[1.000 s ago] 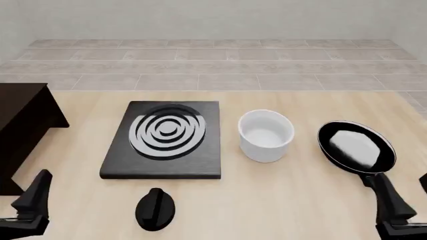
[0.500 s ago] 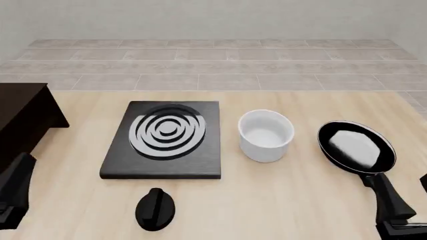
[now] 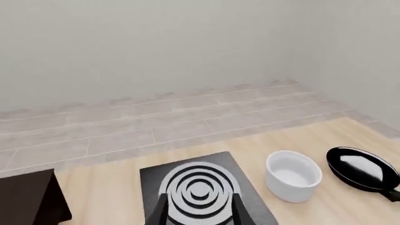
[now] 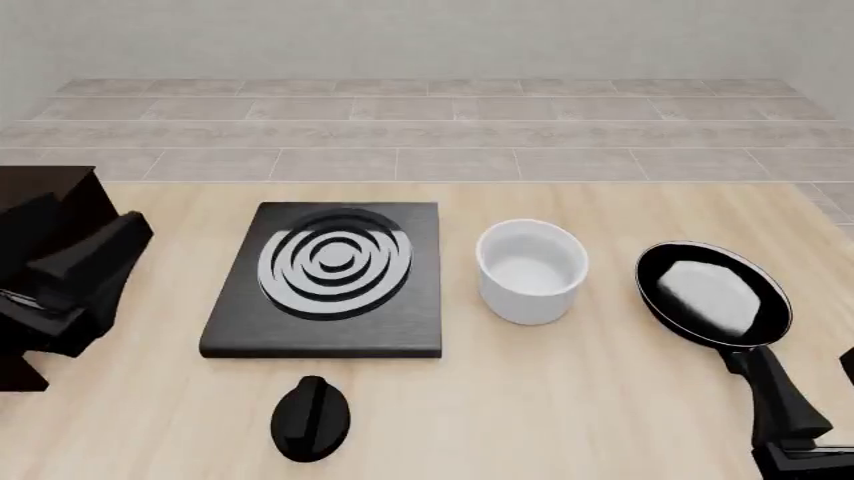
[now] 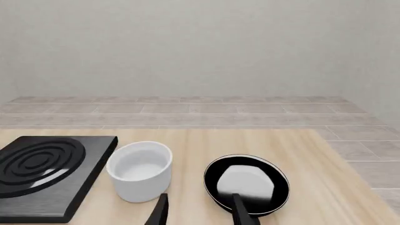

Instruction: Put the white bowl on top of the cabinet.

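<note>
The white bowl [image 4: 531, 270] stands upright on the table, right of centre, between the stove plate and the frying pan. It also shows in the left wrist view [image 3: 292, 176] and the right wrist view [image 5: 140, 170]. The dark cabinet [image 4: 51, 192] stands at the table's left edge; its corner shows in the left wrist view [image 3: 28, 199]. My left gripper [image 4: 80, 238] is open and empty, raised in front of the cabinet, far left of the bowl. My right gripper [image 4: 811, 388] is open and empty at the near right corner, near the pan's handle.
A flat black stove plate [image 4: 327, 278] with white rings lies left of the bowl. A black frying pan [image 4: 711, 292] with white glare lies right of the bowl, handle toward me. A black oval knob [image 4: 311, 417] lies in front of the stove plate.
My left gripper has risen from the near left corner and moved forward, now in front of the cabinet. The right arm, bowl and other objects have not moved.
</note>
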Robot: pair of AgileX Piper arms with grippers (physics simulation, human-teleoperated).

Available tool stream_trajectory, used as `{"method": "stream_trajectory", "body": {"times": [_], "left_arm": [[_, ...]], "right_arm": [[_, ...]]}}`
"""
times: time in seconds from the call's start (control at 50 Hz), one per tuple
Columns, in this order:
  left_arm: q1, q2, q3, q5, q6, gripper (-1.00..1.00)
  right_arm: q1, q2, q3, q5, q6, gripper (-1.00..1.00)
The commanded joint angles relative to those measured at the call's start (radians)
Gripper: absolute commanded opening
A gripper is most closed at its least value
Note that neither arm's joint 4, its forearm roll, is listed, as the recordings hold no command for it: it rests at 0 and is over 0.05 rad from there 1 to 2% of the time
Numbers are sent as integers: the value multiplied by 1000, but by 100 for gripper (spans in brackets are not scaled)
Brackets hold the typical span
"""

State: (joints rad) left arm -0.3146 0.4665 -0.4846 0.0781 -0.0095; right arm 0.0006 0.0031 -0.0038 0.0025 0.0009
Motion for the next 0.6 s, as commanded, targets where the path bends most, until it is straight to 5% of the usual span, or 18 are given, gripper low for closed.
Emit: {"method": "stream_trajectory", "body": {"times": [0.02,0.24,0.6], "left_arm": [[-93,253,-87,-81,39,100],[-215,445,-220,-80,33,100],[-413,775,-398,-81,130,100]], "right_arm": [[0,1,2,-4,-2,100],[0,1,0,-1,0,100],[0,3,0,-2,1,100]]}}
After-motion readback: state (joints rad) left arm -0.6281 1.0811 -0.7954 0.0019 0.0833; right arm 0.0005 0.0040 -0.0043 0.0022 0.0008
